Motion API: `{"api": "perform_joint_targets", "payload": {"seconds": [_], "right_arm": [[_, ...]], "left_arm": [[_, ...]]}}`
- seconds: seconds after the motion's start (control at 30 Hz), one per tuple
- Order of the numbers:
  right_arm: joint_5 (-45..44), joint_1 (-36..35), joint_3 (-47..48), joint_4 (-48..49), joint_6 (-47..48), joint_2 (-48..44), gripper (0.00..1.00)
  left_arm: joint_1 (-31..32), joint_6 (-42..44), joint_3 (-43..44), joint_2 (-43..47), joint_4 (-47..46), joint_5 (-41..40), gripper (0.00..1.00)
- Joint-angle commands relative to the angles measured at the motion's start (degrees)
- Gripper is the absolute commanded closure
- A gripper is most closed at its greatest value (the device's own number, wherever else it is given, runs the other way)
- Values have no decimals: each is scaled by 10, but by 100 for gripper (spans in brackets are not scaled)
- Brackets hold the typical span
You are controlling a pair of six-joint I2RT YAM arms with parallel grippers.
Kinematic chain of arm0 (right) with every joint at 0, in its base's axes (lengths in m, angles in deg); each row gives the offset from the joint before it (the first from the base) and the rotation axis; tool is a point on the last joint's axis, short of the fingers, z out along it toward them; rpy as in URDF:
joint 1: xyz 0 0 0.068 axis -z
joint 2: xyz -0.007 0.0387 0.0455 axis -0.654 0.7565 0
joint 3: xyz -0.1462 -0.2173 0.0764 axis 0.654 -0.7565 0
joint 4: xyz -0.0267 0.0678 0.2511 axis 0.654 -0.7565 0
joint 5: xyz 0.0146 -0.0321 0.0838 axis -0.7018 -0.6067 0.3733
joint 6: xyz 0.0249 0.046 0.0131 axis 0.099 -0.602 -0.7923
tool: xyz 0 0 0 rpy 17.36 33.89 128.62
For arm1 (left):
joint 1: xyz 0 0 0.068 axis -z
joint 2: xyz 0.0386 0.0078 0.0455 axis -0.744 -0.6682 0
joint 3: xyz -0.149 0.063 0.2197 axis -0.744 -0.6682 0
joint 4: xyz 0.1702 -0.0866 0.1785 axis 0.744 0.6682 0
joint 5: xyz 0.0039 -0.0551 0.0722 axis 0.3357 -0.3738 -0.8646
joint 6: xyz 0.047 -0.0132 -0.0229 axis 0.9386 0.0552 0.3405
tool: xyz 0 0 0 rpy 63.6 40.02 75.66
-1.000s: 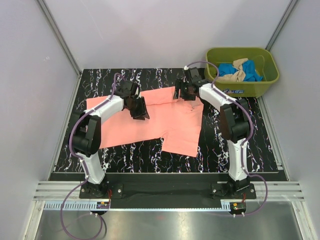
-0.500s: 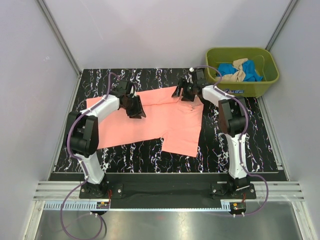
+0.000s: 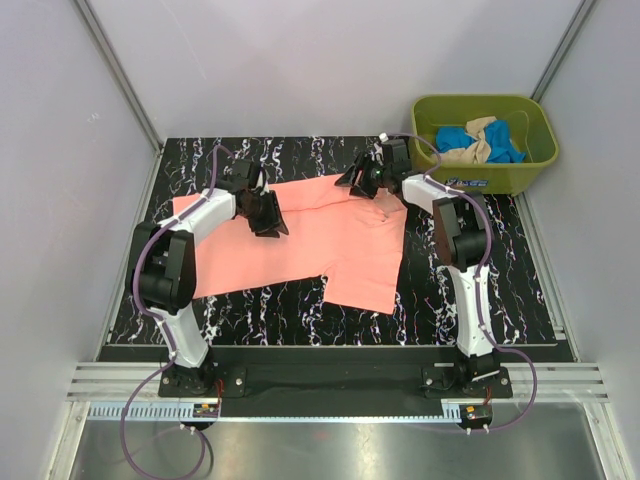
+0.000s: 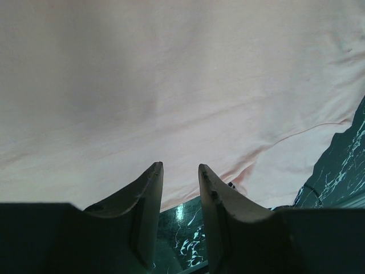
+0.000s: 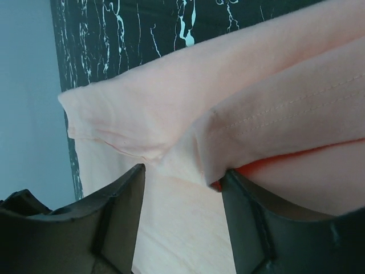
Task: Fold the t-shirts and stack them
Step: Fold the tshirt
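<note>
A salmon-pink t-shirt (image 3: 330,240) lies spread out on the black marbled table (image 3: 450,300). My left gripper (image 3: 266,214) sits low over its upper left part. In the left wrist view that gripper (image 4: 179,166) is open by a narrow gap at the cloth's (image 4: 171,85) edge, with bare table showing between the fingers. My right gripper (image 3: 360,180) is at the shirt's far edge. In the right wrist view it (image 5: 182,171) stands open, its fingers on either side of a raised fold of pink cloth (image 5: 256,120). A blue t-shirt (image 3: 505,148) and a beige t-shirt (image 3: 476,148) lie in the tub.
An olive-green plastic tub (image 3: 490,182) stands at the back right corner, just past the right arm. Pale walls enclose the table on three sides. Bare table (image 3: 260,310) shows in front of the shirt and along the left edge.
My left gripper has slid a little left and back over the shirt. My right gripper has shifted toward the shirt's far edge and its jaws have narrowed slightly around the fold.
</note>
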Motion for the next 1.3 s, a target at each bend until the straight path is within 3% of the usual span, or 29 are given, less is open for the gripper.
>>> {"api": "perform_joint_targets", "payload": {"seconds": [0.0, 0.07, 0.27, 0.37, 0.43, 0.47, 0.53, 0.8, 1.07, 1.17, 1.27], "right_arm": [[35, -1, -12, 81, -73, 2, 39], [45, 0, -16, 102, -119, 5, 47], [50, 6, -45, 161, -223, -6, 56], [53, 15, -26, 154, -262, 5, 68], [59, 18, -17, 161, -304, 18, 82], [62, 19, -13, 162, -310, 22, 83], [61, 18, -3, 141, -306, 23, 82], [51, 18, -20, 74, -238, 19, 58], [55, 14, 6, 62, -204, 52, 56], [58, 12, 15, 47, -211, 56, 65], [48, 11, 5, 21, -234, 28, 96]], "left_arm": [[-7, 9, 21, 12, -4, 16, 64], [-10, 9, 21, 12, -6, 15, 64], [-18, 7, 18, 13, -10, 20, 64], [-20, 6, 12, 17, -13, 22, 64], [-21, 5, 6, 20, -14, 23, 64], [-23, 5, 5, 21, -15, 23, 64], [-24, 5, 0, 24, -16, 24, 64], [-32, 4, -17, 33, -25, 30, 64], [-38, 6, -27, 37, -24, 33, 64], [-39, 5, -28, 35, -25, 34, 64], [-40, 5, -24, 34, -25, 34, 64]]}}
